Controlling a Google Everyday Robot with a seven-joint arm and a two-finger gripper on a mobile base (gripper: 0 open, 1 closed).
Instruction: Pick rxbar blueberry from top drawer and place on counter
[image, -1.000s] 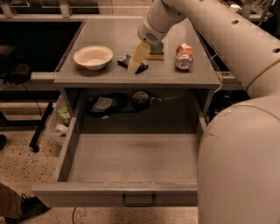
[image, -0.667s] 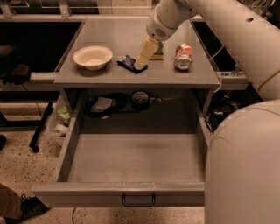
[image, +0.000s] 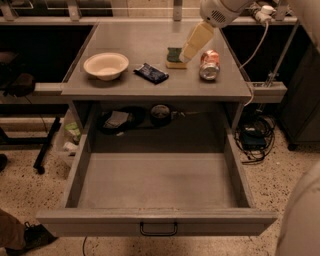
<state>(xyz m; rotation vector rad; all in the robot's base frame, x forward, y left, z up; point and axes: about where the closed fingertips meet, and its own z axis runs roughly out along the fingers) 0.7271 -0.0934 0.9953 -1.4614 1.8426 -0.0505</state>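
1. rxbar blueberry isn't in the gripper. Gripper hangs over the back-right part of the counter, tip angled down-left, just above/beside the green-and-yellow sponge. Can't tell if it's open or closed from this view; nothing visible in it.
2. Arm comes in from top right, wrist above and right of the gripper.
3. Nearest neighbours: sponge right under the tip; a tipped-over drink can just to its right, apart from both.
4. Bar lies flat on the counter, left of the sponge and near it, not touching. It sits between the sponge and a pale bowl at the left, and is clear of the counter's front edge.
5. Top drawer is pulled fully out below, floor bare at the front, small wire handle at front centre.
6. Inside the drawer, at the back, some dark clutter sits in shadow. Can't ID it.
7. Progress, my read: pick done, place done, bar resting on the counter w/ no contact from the gripper. Task looks basically complete.
8. Left, if anything: lift arm clear w/o nudging sponge or can. Drawer is open, but task doesn't ask to close it.
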